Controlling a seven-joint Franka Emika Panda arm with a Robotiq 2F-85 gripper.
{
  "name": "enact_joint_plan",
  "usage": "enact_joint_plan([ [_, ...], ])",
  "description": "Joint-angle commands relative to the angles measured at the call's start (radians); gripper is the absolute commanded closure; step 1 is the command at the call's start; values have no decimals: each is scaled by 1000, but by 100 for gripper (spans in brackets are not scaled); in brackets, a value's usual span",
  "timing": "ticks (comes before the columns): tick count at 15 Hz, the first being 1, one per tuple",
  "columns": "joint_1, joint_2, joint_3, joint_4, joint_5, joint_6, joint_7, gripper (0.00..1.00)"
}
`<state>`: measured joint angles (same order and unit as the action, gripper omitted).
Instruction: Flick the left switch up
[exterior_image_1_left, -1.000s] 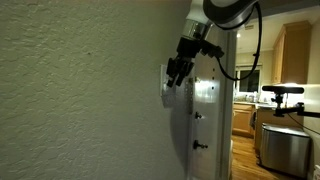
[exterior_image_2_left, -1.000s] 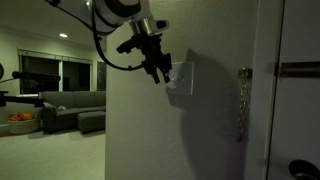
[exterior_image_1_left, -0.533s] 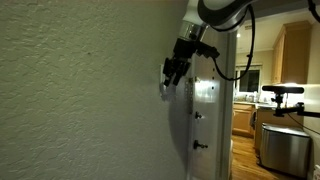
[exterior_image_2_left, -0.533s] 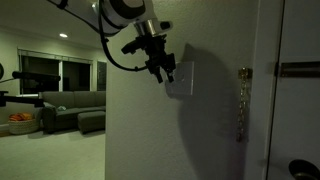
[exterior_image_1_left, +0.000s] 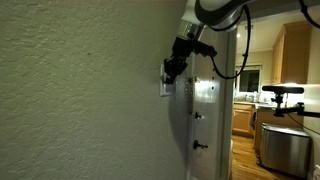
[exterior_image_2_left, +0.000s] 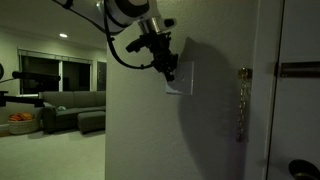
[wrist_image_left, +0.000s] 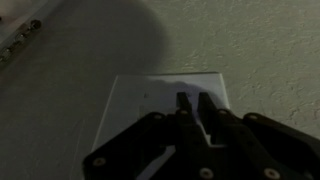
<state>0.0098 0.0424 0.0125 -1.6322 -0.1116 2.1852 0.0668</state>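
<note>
The switch plate (wrist_image_left: 150, 105) is sitting flat on the wall (wrist_image_left: 250, 40) right under my pincer (wrist_image_left: 195, 106), and in the wrist view my fingertips (wrist_image_left: 184, 102) are pressing in over the plate's right half. It is too dark for me to tell the toggles apart, so I cannot say which switch I am touching or how it is standing. My pincer is standing slightly open, with only a thin sliver of plate showing between the two fingers and nothing gripped. In both exterior views my pincer (exterior_image_1_left: 170, 72) (exterior_image_2_left: 167, 70) is meeting the upper part of the plate (exterior_image_1_left: 165, 90) (exterior_image_2_left: 180, 84), with my arm reaching in from above and away from the wall. All around the plate the textured wall (exterior_image_1_left: 80, 90) is running bare, except on the side where the door frame is standing close. In an exterior view the wall's corner edge (exterior_image_2_left: 106, 120) is falling away beyond my wrist side, opening onto a dim room with a couch (exterior_image_2_left: 60, 110) well behind me. On the far side of the plate from that corner, a white door (exterior_image_2_left: 290, 100) is standing near, with a chain (exterior_image_2_left: 240, 105) hanging along its frame. In an exterior view a metal bin (exterior_image_1_left: 285, 148) is standing well below and beyond my pincer, near wooden cabinets (exterior_image_1_left: 295, 50); what is inside it is not showing.
</note>
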Motion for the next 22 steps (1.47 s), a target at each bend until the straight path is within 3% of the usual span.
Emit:
enact_joint_plan([
  [1,-4,10,-10,14,-24,25,-10,74],
  [6,-1,14,-11,5,-19,29,-18,50],
  [7,-1,16,-11,5,-18,29,-18,55],
  [8,0,19,-10,6,-16,29,-18,78],
  [10,1,19,-10,9,-15,29,-19,82],
  [12,2,19,-8,9,-14,32,-22,94],
  [15,1,20,-8,10,-10,34,-25,97],
  [22,0,-55,-8,-22,7,-33,-36,94],
])
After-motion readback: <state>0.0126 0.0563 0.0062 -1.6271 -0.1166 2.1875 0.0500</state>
